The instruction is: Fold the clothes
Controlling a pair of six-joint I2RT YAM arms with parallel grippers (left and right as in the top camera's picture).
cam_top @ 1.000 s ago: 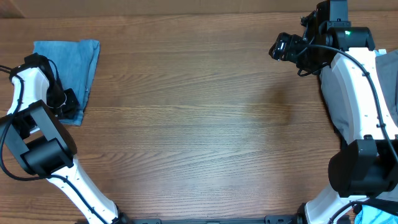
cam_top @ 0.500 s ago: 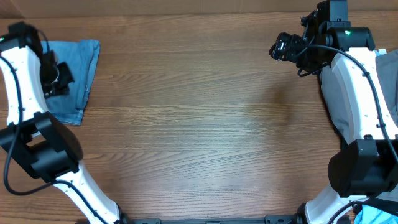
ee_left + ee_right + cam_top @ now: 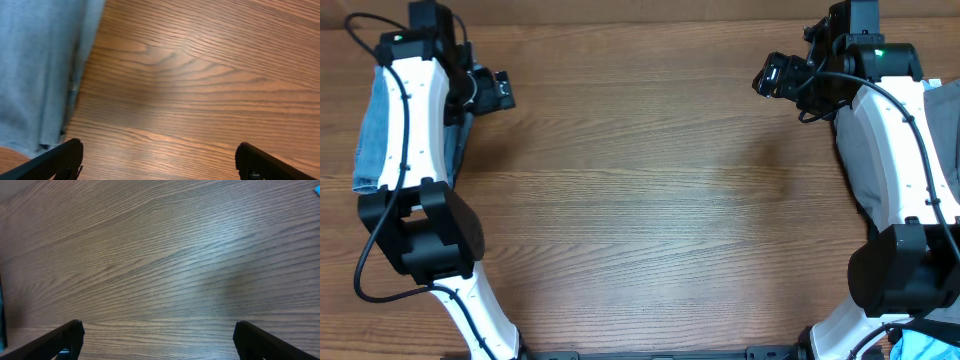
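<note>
Item: folded light-blue jeans (image 3: 367, 140), lying outboard of the left gripper (image 3: 159, 147) and behind it, mostly under that arm's forearm. The wrist view shows their edge just off the outer side of the left-hand finger, flat on the table (image 3: 640, 200). Long axis: parallel to the forearm, running back from the hand toward the arm's base. Left gripper: jaws spread wide, nothing between them but bare wood, and clear of the denim. Right gripper (image 3: 157, 325): jaws likewise spread and empty, hanging over bare wood. Item: grey trousers (image 3: 858, 150), behind the right gripper and under its arm, so by my reckoning that hand is the nearer one for the next garment and would have to swing back and outward to reach it. Item: bright-blue garment (image 3: 912, 345), only a scrap showing down by the right arm's base, cut off by the frame. Hidden or unclear: the arm covers the middle of the jeans, so the tidiness of the fold cannot be judged, and the arm and frame edge break the trousers' outline.
</note>
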